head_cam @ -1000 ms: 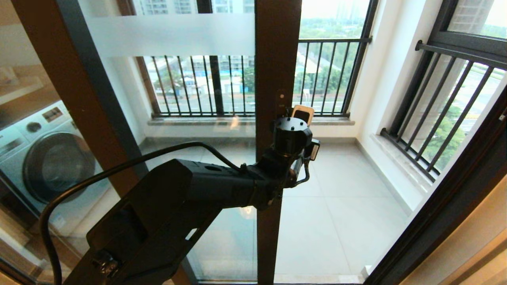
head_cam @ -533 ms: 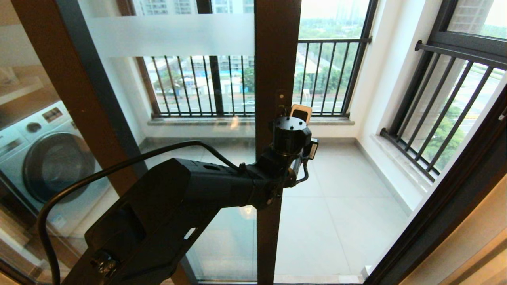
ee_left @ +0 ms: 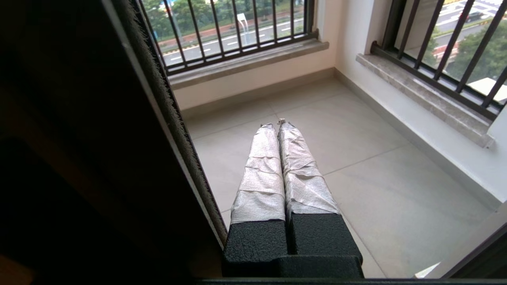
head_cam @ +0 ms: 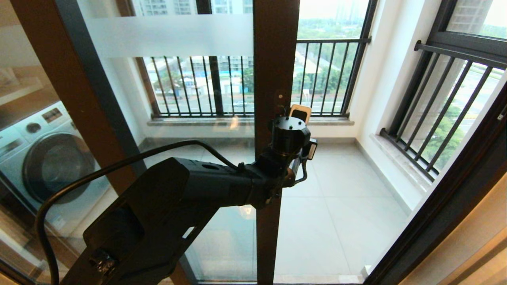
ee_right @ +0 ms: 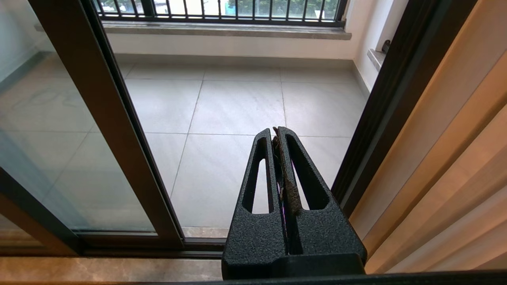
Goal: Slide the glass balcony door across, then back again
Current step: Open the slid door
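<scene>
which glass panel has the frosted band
The glass balcony door, its brown stile beside the left gripper. The panel farther left, showing the washing machine, has one too.

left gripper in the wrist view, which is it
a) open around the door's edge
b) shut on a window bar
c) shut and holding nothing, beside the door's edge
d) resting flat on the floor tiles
c: the left gripper has its taped fingers pressed together with nothing between them, beside the brush-lined edge of the glass balcony door, above the balcony floor.
</scene>
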